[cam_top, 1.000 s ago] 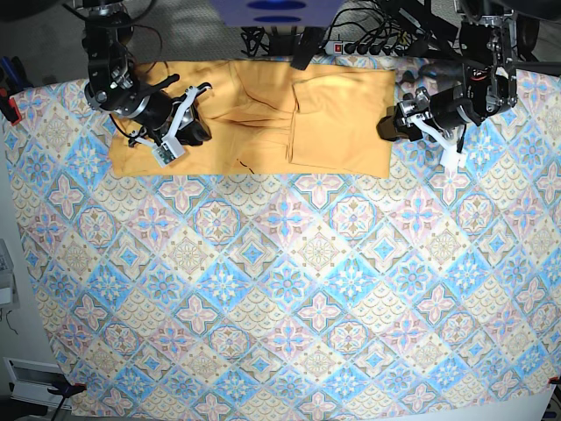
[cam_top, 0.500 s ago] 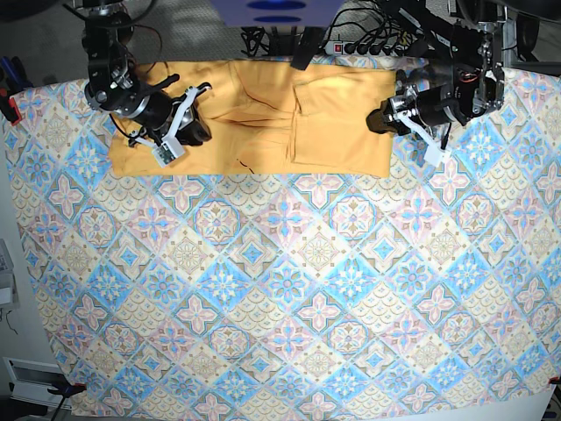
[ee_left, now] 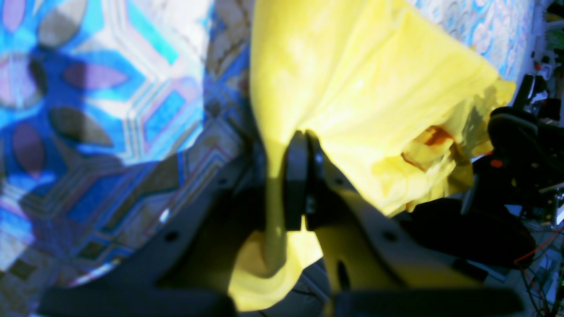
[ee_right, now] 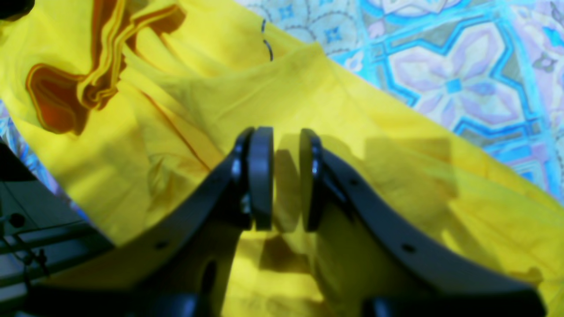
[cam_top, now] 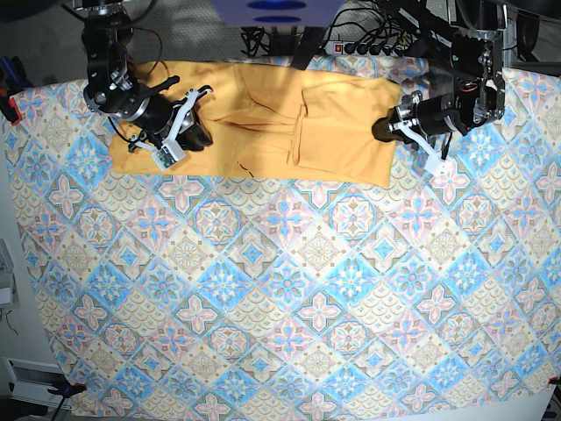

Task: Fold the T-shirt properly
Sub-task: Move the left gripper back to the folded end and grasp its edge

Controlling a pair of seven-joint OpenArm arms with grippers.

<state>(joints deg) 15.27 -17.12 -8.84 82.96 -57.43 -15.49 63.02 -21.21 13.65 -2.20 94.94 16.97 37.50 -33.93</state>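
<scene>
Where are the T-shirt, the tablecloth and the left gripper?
T-shirt (cam_top: pixel 337 132): base view, flat folded panel.
Tablecloth (cam_top: pixel 289 298): base view, bare patterned middle.
Left gripper (ee_left: pixel 304 145): left wrist view, between its tips.

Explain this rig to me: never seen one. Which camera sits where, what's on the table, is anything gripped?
It is a two-armed robot. One picture looks down from overhead; the other two come from cameras on each wrist, looking along the fingers. A pale yellow-orange T-shirt lies partly folded at the far edge of a blue-and-pink patterned tablecloth. The left gripper is pinched on the shirt's edge, with cloth bunched between its pads. The right gripper hovers just above the shirt with a narrow gap; whether it holds cloth is unclear.
</scene>
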